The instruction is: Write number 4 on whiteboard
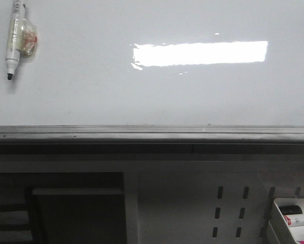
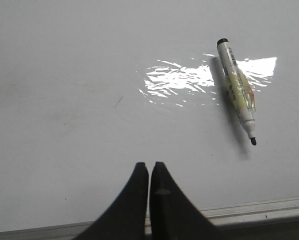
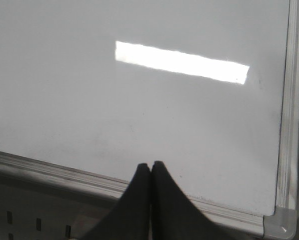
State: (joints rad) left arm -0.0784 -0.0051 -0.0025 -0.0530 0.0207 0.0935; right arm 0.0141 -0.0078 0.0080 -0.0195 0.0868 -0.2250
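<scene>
Whiteboard [image 1: 91, 96] filled the upper half of the front view, blank, with no digit drawn on it. Near its far left corner lay a marker [image 1: 13, 38], uncapped, tip toward the grey ledge [image 1: 152, 133]. Left gripper [image 2: 149, 167] and right gripper [image 3: 150, 167] hung above the board, fingers pressed together, grasping nothing.

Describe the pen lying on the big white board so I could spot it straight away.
Start at the whiteboard, then look to its far left corner in the front view. There lies a white marker, uncapped black tip toward the grey ledge, with crinkled clear tape around its barrel.
</scene>
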